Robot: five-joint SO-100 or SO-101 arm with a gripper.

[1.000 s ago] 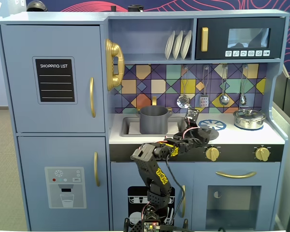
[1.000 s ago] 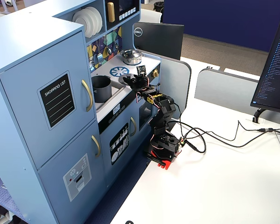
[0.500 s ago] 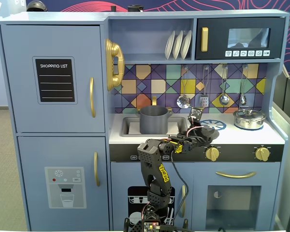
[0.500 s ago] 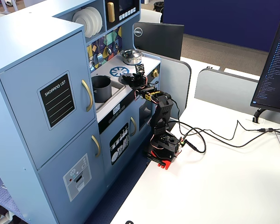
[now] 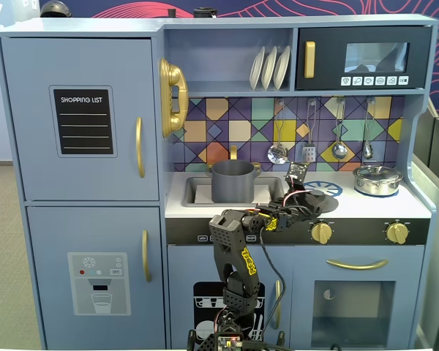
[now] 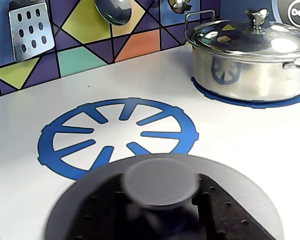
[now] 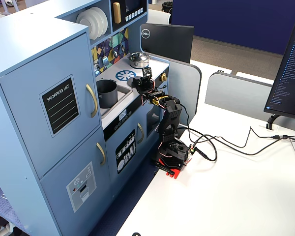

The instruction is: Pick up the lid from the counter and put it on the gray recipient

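Wrist view shows the gripper (image 6: 162,210) low over the lid (image 6: 90,210), a dark finger beside its central knob (image 6: 160,182); whether the jaws have closed on it I cannot tell. The lid sits just short of the blue burner ring (image 6: 117,135). It looks light, stiff and thin, so the knob seems the surest hold. The gray recipient (image 5: 233,181) stands off to the gripper's left in the sink.

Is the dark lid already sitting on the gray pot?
No: in a fixed view the gray pot stands open in the sink, while the lid is over the counter at the gripper.
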